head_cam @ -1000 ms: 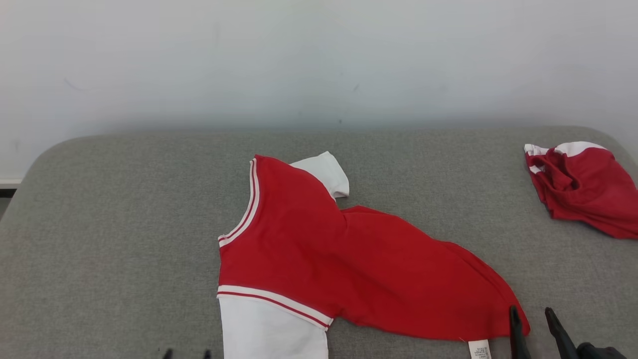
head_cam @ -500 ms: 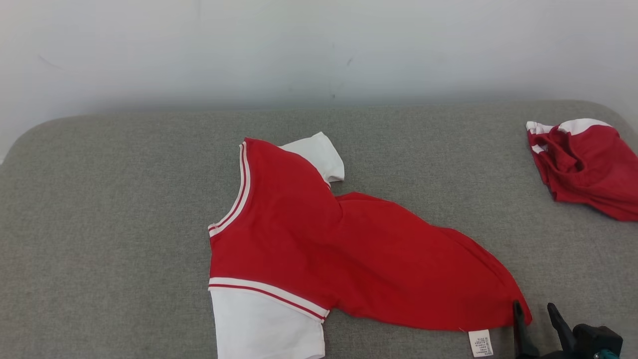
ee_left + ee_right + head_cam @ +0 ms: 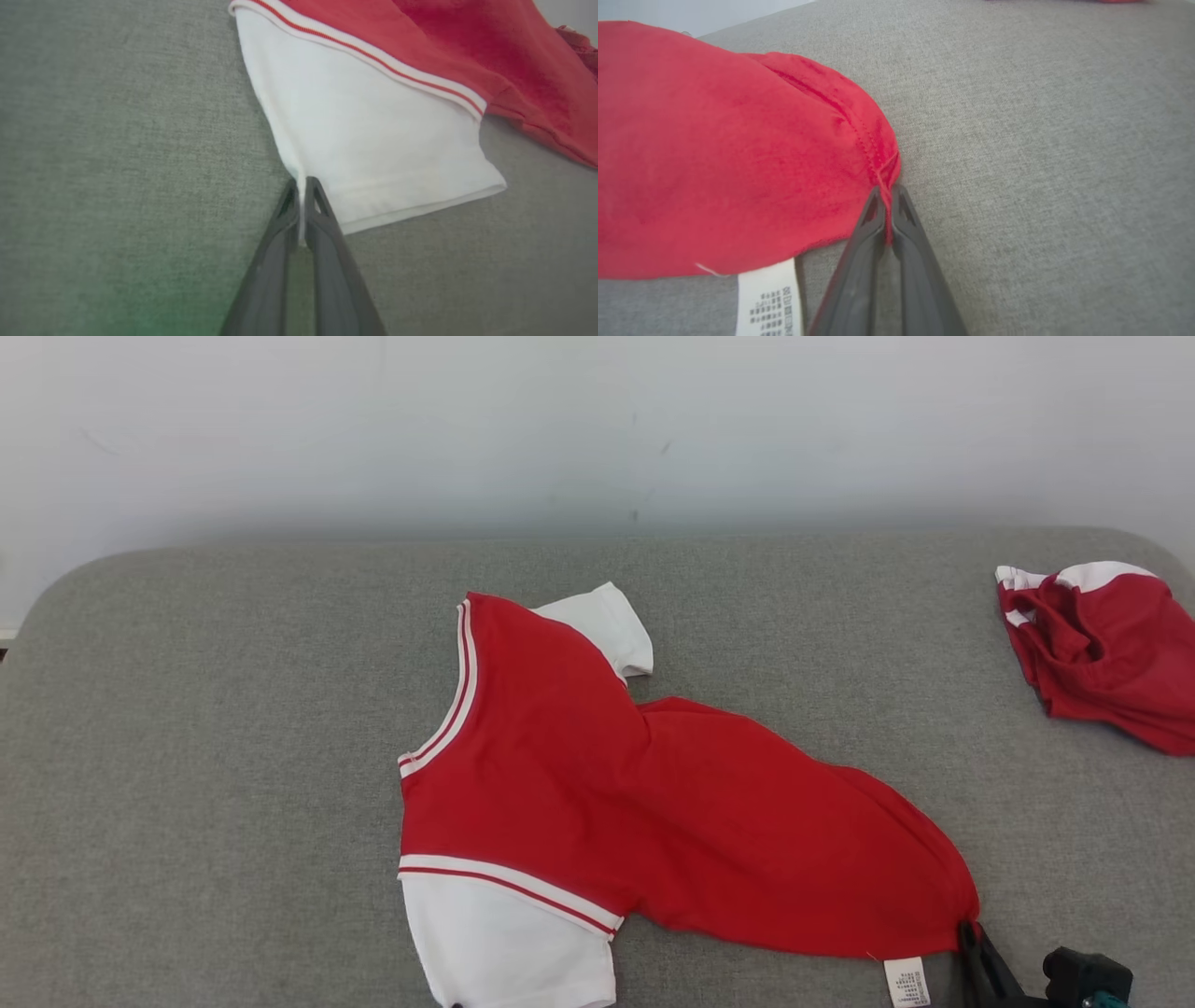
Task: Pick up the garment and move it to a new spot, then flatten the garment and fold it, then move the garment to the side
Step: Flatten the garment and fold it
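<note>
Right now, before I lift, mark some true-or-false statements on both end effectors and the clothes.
1. The left end effector pinches the T-shirt's white sleeve. True.
2. The right end effector hangs open above the fabric. False: it is shut on the T-shirt's red hem corner.
3. A white care label lies beside the right end effector. True.
4. The crumpled red garment lies on the T-shirt. False: it lies apart, at the grey padded surface's right end.
</note>
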